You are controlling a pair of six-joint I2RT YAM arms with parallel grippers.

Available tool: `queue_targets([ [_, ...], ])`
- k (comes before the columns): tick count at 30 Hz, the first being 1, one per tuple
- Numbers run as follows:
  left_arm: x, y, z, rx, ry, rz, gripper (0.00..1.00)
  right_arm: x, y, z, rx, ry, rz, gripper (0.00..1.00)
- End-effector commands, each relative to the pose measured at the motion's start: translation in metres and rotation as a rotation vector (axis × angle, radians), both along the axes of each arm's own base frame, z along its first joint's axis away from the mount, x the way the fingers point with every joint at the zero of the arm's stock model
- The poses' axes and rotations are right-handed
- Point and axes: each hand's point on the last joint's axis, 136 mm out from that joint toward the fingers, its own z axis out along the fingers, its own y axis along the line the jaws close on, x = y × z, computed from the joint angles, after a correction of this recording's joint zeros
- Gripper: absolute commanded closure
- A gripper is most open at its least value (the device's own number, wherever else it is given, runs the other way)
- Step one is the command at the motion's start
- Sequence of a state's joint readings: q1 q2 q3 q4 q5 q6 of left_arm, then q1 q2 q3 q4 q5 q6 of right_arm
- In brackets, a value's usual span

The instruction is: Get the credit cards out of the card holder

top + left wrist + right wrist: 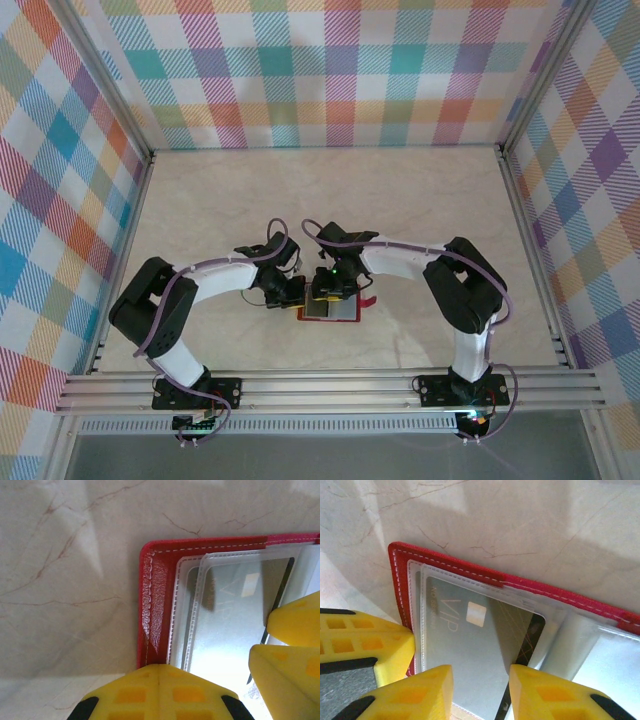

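Wallet [330,312] lies open on the marble table [420,200], near its front edge, between the two grippers. We see the left gripper [159,690] fully closed at the wallet's red edge. The right gripper [480,680] has its jaws parted over a card [470,640] with a black band, which sits in a clear sleeve.
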State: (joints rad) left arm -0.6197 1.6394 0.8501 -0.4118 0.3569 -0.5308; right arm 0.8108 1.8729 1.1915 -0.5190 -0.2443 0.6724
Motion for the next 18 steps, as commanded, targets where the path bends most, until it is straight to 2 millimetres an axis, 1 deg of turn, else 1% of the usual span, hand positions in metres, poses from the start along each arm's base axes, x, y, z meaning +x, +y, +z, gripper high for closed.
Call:
queue_targets([
  [1, -0.007, 0.012, -0.012, 0.077, 0.026, -0.005, 0.98, 0.0, -0.008, 0.002, -0.029, -0.003, -0.006, 0.63],
  [6, -0.009, 0.014, -0.014, 0.089, 0.035, -0.006, 0.99, 0.0, -0.013, -0.003, -0.059, -0.006, -0.005, 0.62],
  [10, -0.01, 0.016, -0.015, 0.096, 0.036, -0.009, 0.99, 0.002, -0.015, -0.002, -0.069, -0.013, -0.005, 0.62],
  [14, -0.009, 0.015, -0.011, 0.091, 0.031, -0.009, 0.99, 0.004, -0.012, 0.009, -0.045, -0.037, -0.004, 0.62],
  [18, -0.001, 0.008, 0.002, 0.07, 0.003, -0.01, 0.98, 0.005, -0.008, 0.021, 0.007, -0.045, -0.013, 0.62],
])
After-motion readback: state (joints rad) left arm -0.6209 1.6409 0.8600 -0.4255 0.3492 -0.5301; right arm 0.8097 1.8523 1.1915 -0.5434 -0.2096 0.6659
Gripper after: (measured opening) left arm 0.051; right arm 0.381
